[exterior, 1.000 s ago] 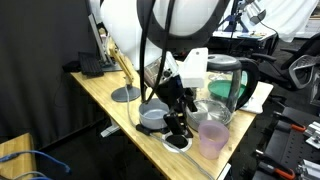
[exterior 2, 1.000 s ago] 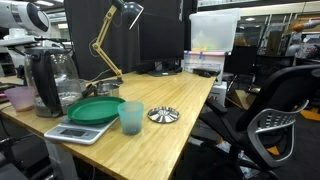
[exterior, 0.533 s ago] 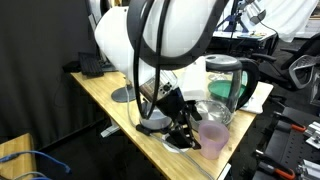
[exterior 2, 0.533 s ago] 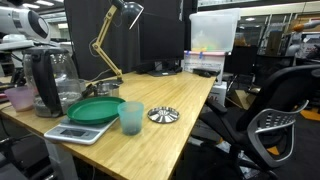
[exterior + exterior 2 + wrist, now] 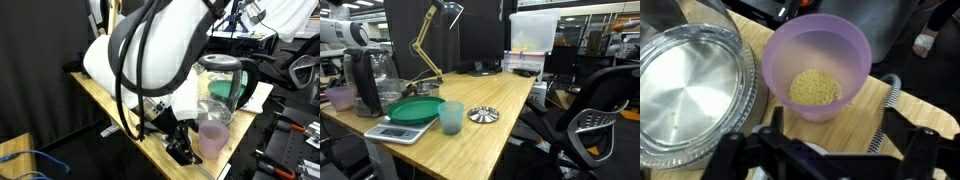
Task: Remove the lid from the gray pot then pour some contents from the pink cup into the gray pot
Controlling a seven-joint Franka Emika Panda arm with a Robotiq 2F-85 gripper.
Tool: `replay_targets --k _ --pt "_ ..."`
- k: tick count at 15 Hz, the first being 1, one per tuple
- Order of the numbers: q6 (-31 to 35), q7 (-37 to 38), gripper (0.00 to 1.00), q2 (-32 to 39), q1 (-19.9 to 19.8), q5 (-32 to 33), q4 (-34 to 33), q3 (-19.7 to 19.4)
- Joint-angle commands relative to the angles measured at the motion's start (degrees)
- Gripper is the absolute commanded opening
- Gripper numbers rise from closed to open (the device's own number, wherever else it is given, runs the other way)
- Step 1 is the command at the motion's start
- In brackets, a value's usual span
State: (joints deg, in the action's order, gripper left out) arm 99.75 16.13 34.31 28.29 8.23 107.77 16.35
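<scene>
Wrist view first, and the pink cup fills the middle of the picture, upright on the wooden table, with a small heap of pale yellow grains lying in its bottom. The gripper comes in from the lower edge, its black jaws spread wide to either side of the cup's near wall; nothing is clasped between them, and whether they touch the cup I cannot tell. Just beside the cup sits a glass jug with a shiny steel bottom, its rim close to the cup's side. In an exterior view the big white arm bends low over the table edge and blocks much of the scene, with the gripper down at the tabletop right next to the pink cup and a glass jug standing behind. In an exterior view from across the table, the pink cup shows at the far end beside a dark appliance, while nearer the camera a green plate rests on a white scale, a teal cup stands just beside it, and a brass desk lamp leans over the back of the table.
</scene>
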Motion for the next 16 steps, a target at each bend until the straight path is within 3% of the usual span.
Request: replay_targets --k 1,14,16 --pt "-4.2 -0.2 1.0 1.7 0.9 -0.4 -3.6 -0.7" --pt "-10.1 2.0 1.0 1.5 0.4 -2.1 -4.0 -1.3" --pt "-10.2 2.0 0.83 1.4 0.2 -2.4 -3.8 -1.4"
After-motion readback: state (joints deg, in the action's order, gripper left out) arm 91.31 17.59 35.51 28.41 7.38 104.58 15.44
